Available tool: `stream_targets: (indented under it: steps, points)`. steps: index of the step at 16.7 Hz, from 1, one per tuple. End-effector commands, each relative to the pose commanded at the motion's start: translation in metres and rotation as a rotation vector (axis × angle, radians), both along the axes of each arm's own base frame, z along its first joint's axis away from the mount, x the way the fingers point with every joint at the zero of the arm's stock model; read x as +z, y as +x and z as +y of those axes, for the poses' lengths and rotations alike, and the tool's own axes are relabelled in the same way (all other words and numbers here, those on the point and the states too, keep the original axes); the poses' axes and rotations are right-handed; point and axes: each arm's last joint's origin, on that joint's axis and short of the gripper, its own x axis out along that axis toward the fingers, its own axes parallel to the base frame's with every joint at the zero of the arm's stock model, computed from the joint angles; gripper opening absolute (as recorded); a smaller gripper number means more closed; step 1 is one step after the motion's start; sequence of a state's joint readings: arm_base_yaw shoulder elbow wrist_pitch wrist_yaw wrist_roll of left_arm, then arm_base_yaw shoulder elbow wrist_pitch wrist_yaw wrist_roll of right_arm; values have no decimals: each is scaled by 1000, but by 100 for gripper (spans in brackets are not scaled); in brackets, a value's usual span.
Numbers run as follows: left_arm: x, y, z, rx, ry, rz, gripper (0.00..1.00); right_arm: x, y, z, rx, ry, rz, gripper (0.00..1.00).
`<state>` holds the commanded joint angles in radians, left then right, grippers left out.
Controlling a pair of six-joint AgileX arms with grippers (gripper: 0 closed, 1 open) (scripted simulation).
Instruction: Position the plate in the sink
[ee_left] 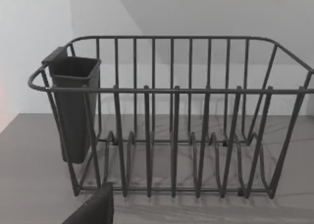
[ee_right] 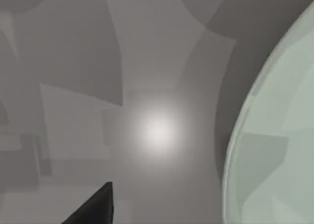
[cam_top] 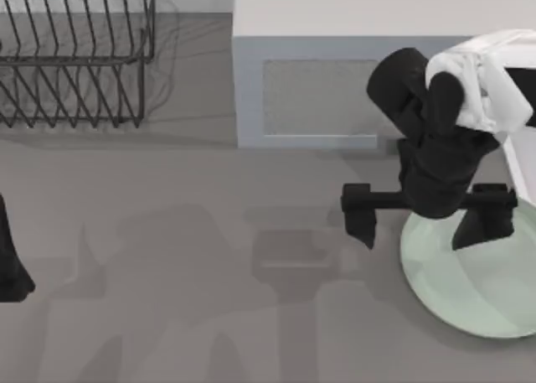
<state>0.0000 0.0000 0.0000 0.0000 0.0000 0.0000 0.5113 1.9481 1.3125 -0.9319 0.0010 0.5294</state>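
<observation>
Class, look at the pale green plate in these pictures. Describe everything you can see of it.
The plate is large, round, pale mint green, smooth and glossy, with a shallow raised rim. It lies flat on the grey table at the right side, in front of the microwave, and runs past the top view's right edge. The right claw is open above its left edge, one finger over the plate, the other over the table.

Plate (cam_top: 477, 287) cut off at right edge, partly under right arm (cam_top: 435, 148)
</observation>
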Motion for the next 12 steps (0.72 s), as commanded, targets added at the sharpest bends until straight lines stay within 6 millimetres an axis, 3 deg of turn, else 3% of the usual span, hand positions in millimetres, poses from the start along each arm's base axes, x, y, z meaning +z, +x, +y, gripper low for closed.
stream_targets:
  steps: [5, 10, 12]
  points:
    - [0, 0, 0, 0, 0, 0, 100, -53, -3, -1, 2, 1, -1, 100]
    - [0, 0, 0, 0, 0, 0, 100, -57, -4, -1, 2, -2, 3, 100]
    - [0, 0, 0, 0, 0, 0, 100, -57, -4, -1, 2, -2, 3, 85]
